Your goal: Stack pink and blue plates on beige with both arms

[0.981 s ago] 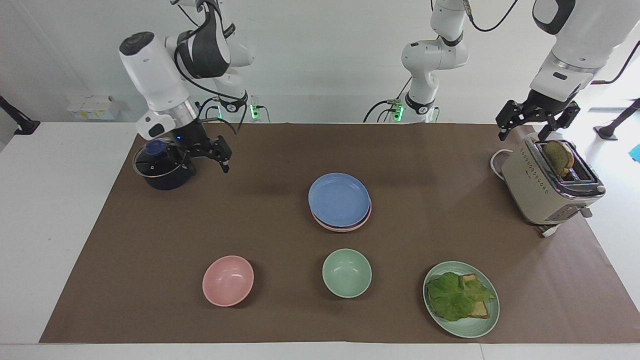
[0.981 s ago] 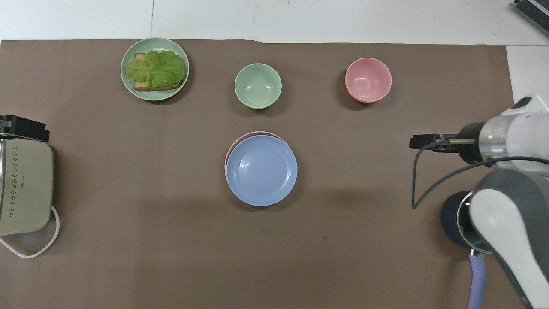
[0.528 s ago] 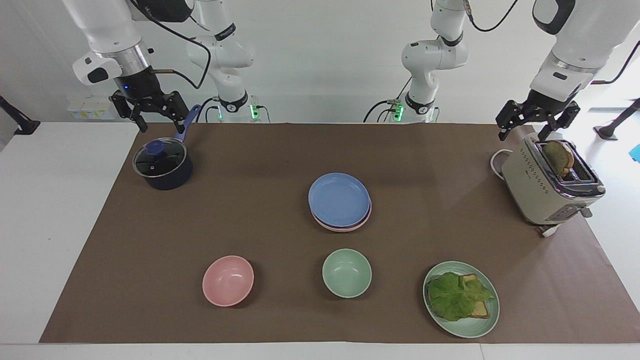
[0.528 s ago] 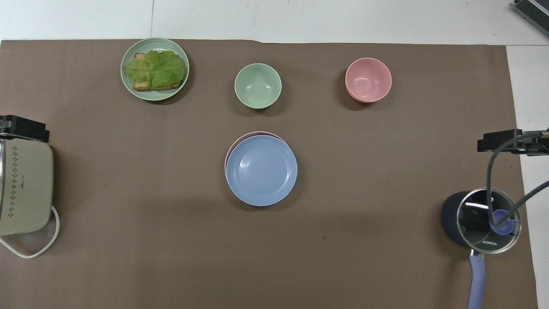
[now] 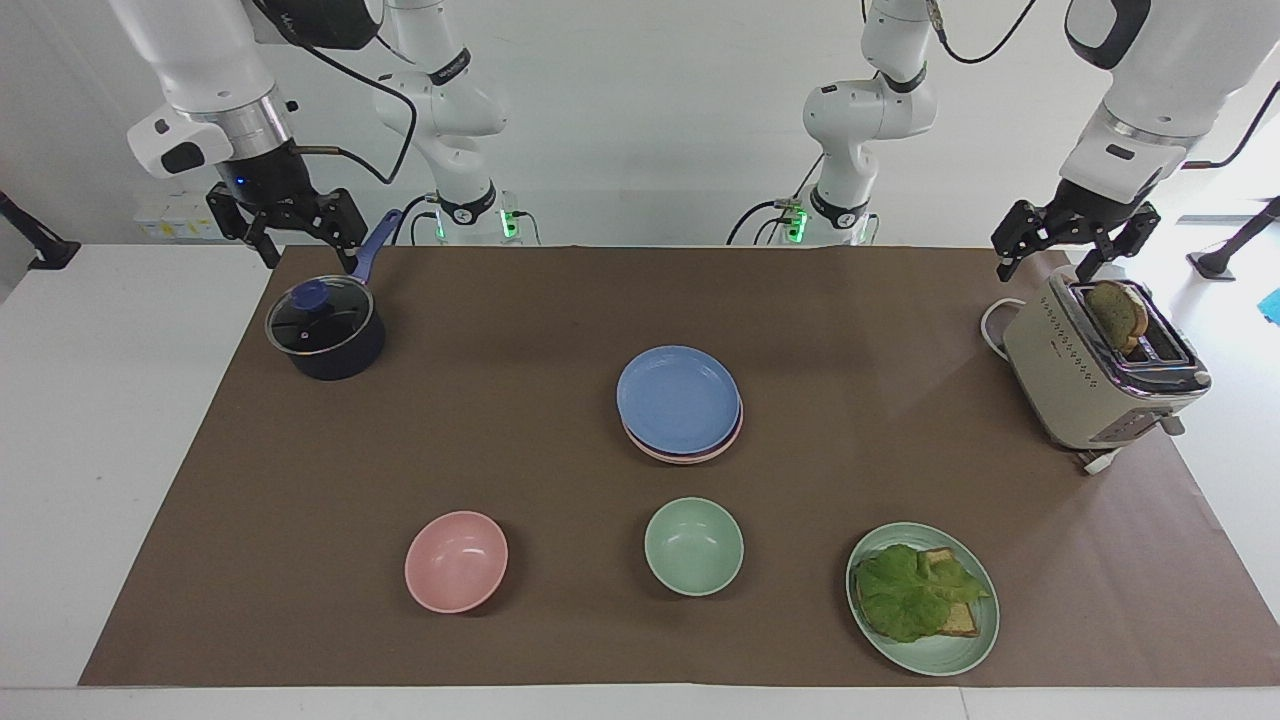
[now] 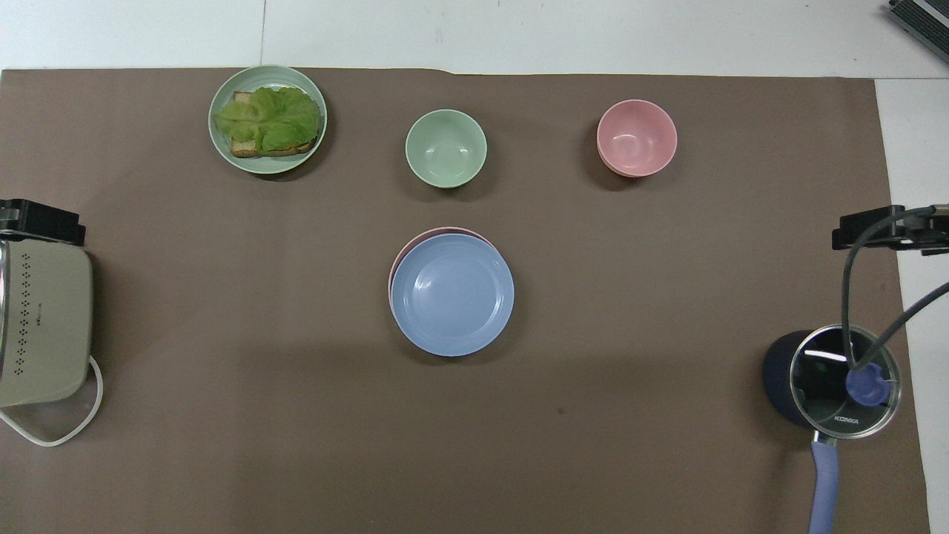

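Observation:
The blue plate (image 5: pixel 678 398) (image 6: pixel 452 294) lies on top of a stack at the middle of the brown mat. Under it only a rim of the pink plate (image 5: pixel 700 457) (image 6: pixel 414 239) shows. The beige plate is hidden. My right gripper (image 5: pixel 310 256) (image 6: pixel 878 228) hangs open and empty in the air above the mat's corner by the dark pot. My left gripper (image 5: pixel 1045 268) (image 6: pixel 41 221) waits open and empty above the toaster's end farthest from the robots. Neither gripper touches the stack.
A lidded dark pot (image 5: pixel 325 330) (image 6: pixel 830 382) stands at the right arm's end, a beige toaster (image 5: pixel 1090 380) (image 6: pixel 44 322) holding toast at the left arm's end. Farther from the robots than the stack sit a pink bowl (image 5: pixel 456 560), a green bowl (image 5: pixel 694 546) and a green plate (image 5: pixel 950 655) with lettuce and toast.
My right arm swung up and away from beside the pot to above the mat's corner, then shifted slightly. The left arm and the plates have not moved.

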